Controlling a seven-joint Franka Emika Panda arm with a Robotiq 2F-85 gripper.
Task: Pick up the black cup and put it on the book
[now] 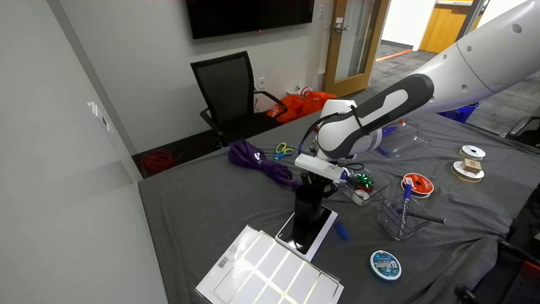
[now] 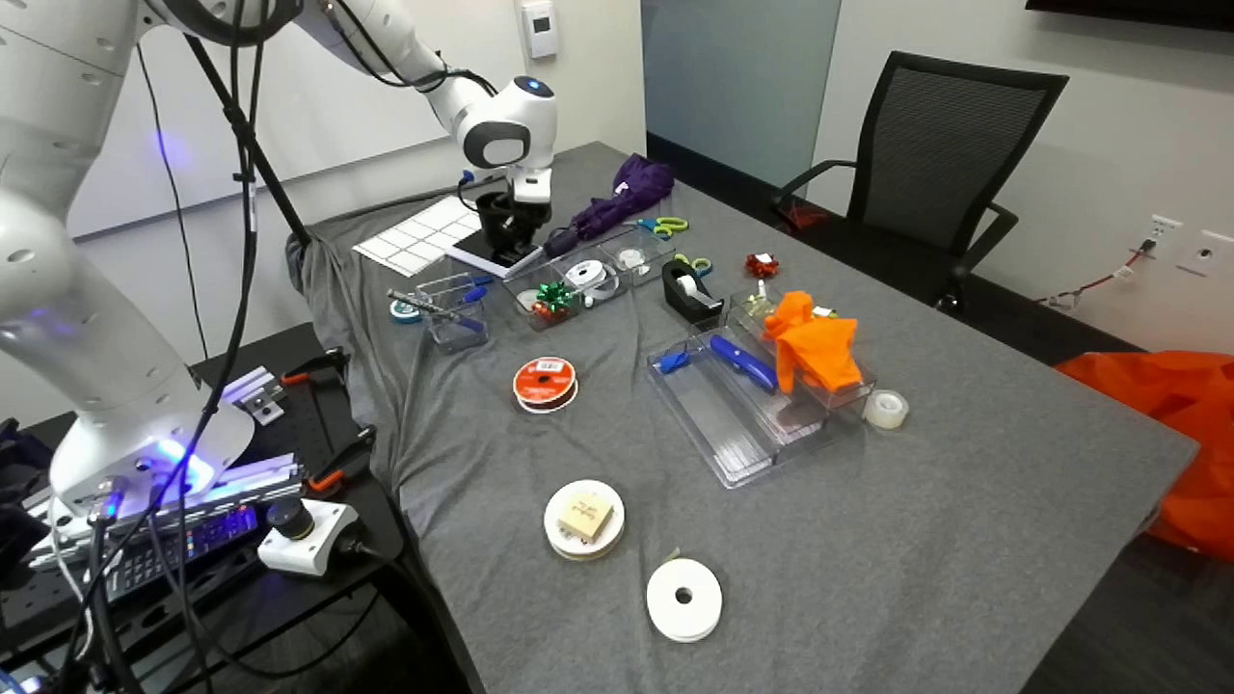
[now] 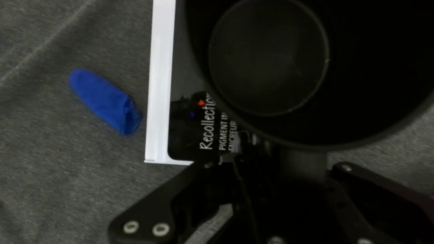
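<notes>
The black cup (image 1: 309, 204) is plain, matte and cylindrical, and it looks upright in both exterior views. It is directly over part of the book (image 1: 308, 240), whose cover is glossy black inside a white border; whether the cup's base touches that cover, I cannot tell. The gripper (image 1: 320, 182) is at the cup's wall, close to the rim. In the wrist view its fingers (image 3: 162, 200) reach up to that rim, and they are grasping the cup by its wall.

The wrist view alone looks down into the cup's mouth, showing a dark interior and a round floor edged by a faint paler ring. It also makes white lettering on the book legible, "Recollectio" and "PIGMENT IN", running off beneath the cup. Just beside the book lies a blue sleeve (image 3: 105, 101), its open end clear only there.

In both exterior views, a white gridded panel (image 1: 274, 270) lies just beside the book, and a purple umbrella (image 1: 261, 162) near it. An exterior view alone shows a black tape dispenser (image 2: 691, 294), well apart from the book. In an exterior view, "ICE BREAKERS" is readable on a round tin (image 1: 385, 265) near the book.
</notes>
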